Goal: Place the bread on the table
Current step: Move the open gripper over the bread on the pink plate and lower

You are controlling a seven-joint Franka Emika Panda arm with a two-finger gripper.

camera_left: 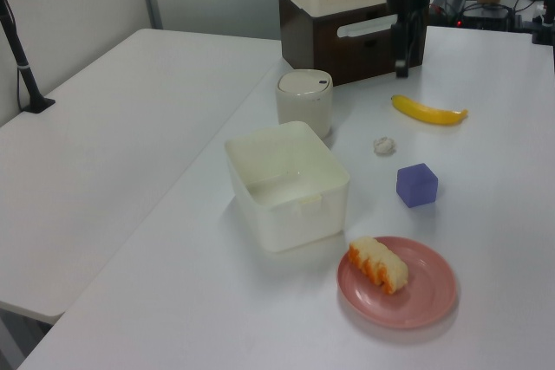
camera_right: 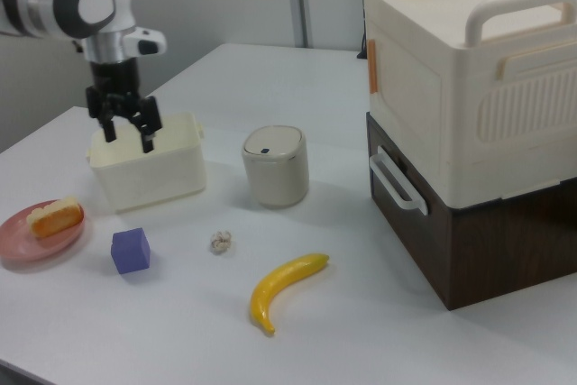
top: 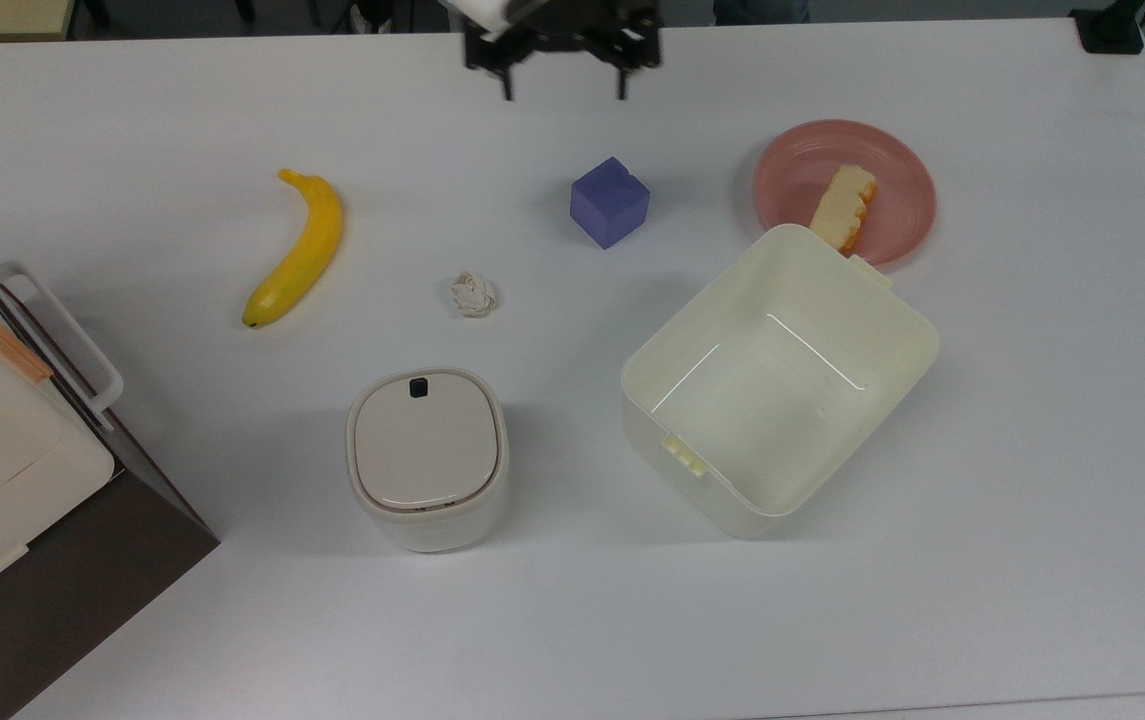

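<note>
The bread (top: 844,207), a pale yellow slice with an orange crust, lies on the round pink plate (top: 800,160) at the back right of the white table (top: 1032,450) in the top view. It also lies on the plate (camera_left: 429,296) as the bread (camera_left: 378,264) in the left view and as the bread (camera_right: 56,217) in the right view. My gripper (top: 564,88) hangs open and holds nothing above the table's far edge. It is behind the purple cube (top: 610,202) and well to the top view's left of the plate. The right view has the gripper (camera_right: 127,137) with its fingers spread.
An open cream box (top: 932,340) stands just in front of the plate. A lidded bin (top: 427,455), a paper ball (top: 473,294) and a banana (top: 297,250) lie further to the top view's left. A big cream container on a brown base (camera_right: 460,87) fills that corner.
</note>
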